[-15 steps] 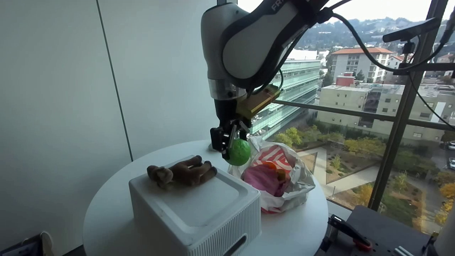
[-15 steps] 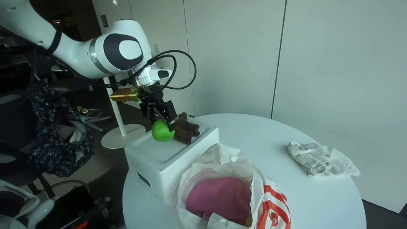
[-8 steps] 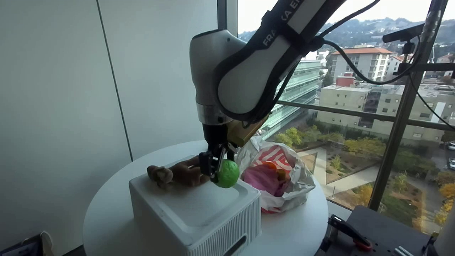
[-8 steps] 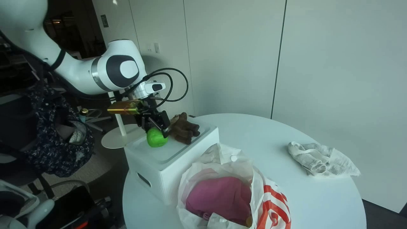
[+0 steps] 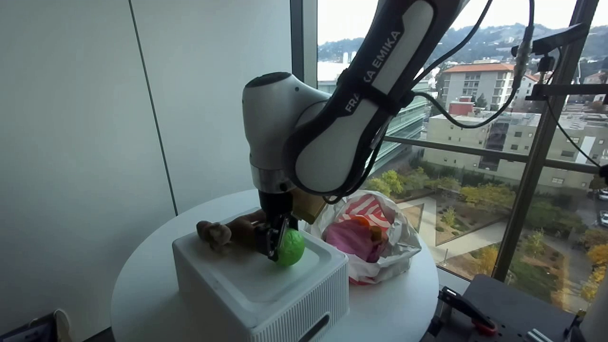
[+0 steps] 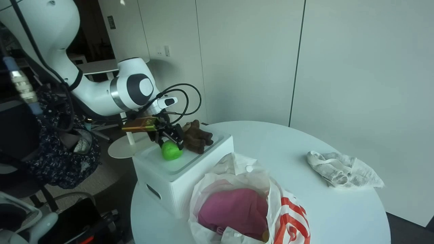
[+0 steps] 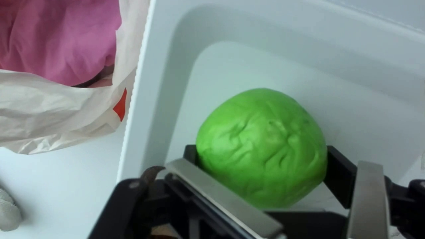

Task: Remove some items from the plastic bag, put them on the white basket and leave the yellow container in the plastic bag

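Tabletop (image 6: 271, 145); basket rim (image 7: 158, 46) around ball (image 7: 262, 149).

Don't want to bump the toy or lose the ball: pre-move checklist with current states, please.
Green ball held: no, gripper opening, fingers on both sides of it in the wrist view.
Ball over white basket: ok, over its recessed top.
Ball resting on that top: cannot tell, underside hidden.
Brown toy clear of gripper: cannot tell, they overlap in both exterior views.
Plastic bag clear of gripper: ok, apart in the wrist view.
Yellow container in bag: cannot tell, only a yellowish patch shows beside the pink cloth.
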Controlling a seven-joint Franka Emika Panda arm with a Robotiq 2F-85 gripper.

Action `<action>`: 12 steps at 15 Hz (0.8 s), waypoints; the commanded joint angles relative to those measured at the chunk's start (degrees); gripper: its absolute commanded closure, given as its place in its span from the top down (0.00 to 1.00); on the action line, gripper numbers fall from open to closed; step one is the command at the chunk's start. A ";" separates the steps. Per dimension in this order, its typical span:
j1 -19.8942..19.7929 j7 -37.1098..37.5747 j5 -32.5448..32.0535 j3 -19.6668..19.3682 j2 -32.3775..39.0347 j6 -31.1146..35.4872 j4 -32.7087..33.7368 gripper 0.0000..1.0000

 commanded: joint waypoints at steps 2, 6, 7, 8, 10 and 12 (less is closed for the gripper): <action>1.78 1.92 -1.47 -1.30 2.36 1.47 2.16 1.00; 1.89 -0.24 1.33 -1.20 1.80 0.44 1.58 1.00; 1.90 -0.59 1.87 -1.14 1.69 0.40 1.67 1.00; 1.90 -0.66 1.98 -1.12 1.63 0.40 1.69 1.00; 1.90 -0.66 2.01 -1.12 1.61 0.40 1.69 1.00; 2.03 0.58 -0.09 -1.62 -0.57 3.18 1.48 1.00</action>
